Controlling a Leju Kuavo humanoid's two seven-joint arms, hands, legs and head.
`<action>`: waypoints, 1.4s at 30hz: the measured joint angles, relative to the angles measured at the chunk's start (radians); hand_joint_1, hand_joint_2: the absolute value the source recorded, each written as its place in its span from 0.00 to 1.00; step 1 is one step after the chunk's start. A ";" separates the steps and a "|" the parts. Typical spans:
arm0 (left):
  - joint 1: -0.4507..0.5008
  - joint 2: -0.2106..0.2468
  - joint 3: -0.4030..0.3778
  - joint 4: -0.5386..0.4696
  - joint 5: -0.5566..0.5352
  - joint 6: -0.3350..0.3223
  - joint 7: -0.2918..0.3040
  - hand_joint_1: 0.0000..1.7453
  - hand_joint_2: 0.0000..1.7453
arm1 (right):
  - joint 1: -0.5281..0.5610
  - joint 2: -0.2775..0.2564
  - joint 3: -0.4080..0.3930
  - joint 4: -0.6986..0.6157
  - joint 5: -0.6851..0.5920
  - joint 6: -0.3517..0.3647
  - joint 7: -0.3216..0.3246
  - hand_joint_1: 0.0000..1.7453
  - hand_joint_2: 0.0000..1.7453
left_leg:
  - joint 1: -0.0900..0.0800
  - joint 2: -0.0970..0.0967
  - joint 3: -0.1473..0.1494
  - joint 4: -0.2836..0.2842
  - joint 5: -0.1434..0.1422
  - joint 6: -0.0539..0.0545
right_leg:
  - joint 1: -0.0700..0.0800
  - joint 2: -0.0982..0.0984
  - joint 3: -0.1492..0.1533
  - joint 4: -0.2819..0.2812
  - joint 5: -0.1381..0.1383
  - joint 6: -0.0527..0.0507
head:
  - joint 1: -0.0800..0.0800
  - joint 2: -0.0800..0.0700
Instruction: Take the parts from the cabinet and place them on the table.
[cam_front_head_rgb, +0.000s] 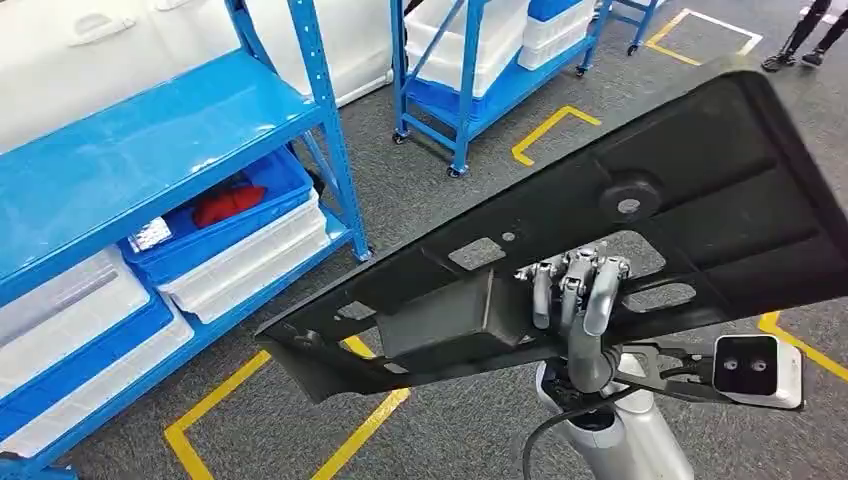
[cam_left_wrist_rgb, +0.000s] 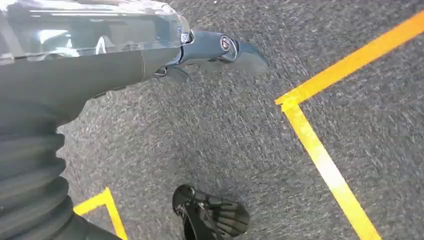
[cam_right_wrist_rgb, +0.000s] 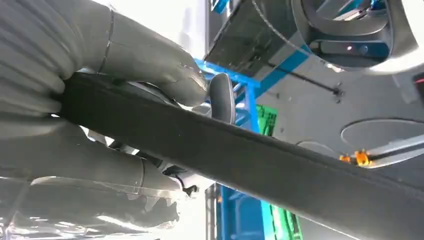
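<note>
A large flat black plastic panel (cam_front_head_rgb: 700, 190), with cut-outs and a boxy block on its face, is held up in front of me, tilted and rising to the right. My right hand (cam_front_head_rgb: 575, 290) grips its lower edge from below, fingers curled over the face. In the right wrist view the panel's edge (cam_right_wrist_rgb: 250, 155) runs between the thumb and fingers of the right hand (cam_right_wrist_rgb: 100, 55). My left hand (cam_left_wrist_rgb: 150, 55) hangs over the grey carpet and holds nothing, with one dark finger stretched out.
The blue shelf cabinet (cam_front_head_rgb: 150, 150) stands at the left, with white bins (cam_front_head_rgb: 250, 260) and a blue bin (cam_front_head_rgb: 270, 190) holding a red item (cam_front_head_rgb: 228, 203). A wheeled blue rack (cam_front_head_rgb: 470, 90) is behind. Yellow tape lines (cam_front_head_rgb: 545, 130) mark the carpet. A person's legs (cam_front_head_rgb: 810, 35) are far right.
</note>
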 joint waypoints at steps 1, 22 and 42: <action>0.000 0.001 0.000 0.000 -0.002 0.000 0.000 0.00 1.00 | 0.006 -0.002 0.000 0.000 0.000 0.012 0.000 1.00 1.00 | 0.000 -0.001 0.020 -0.049 0.037 0.002 | 0.000 0.012 0.001 0.001 0.000 0.000 | 0.000 0.000; 0.016 -0.021 0.000 -0.002 -0.020 -0.022 -0.006 0.00 1.00 | 0.350 0.165 -0.237 -0.071 0.195 0.385 0.000 1.00 1.00 | -0.006 0.083 0.164 -0.317 0.118 0.019 | 0.000 -0.092 -0.006 0.012 -0.013 0.033 | 0.000 0.000; 0.002 -0.045 -0.001 -0.002 -0.032 -0.018 0.035 0.00 1.00 | 0.455 0.205 -0.251 -0.158 0.181 0.359 0.000 1.00 1.00 | 0.002 -0.009 0.166 -0.331 0.132 0.056 | 0.002 -0.007 -0.056 0.106 -0.067 0.046 | 0.000 0.000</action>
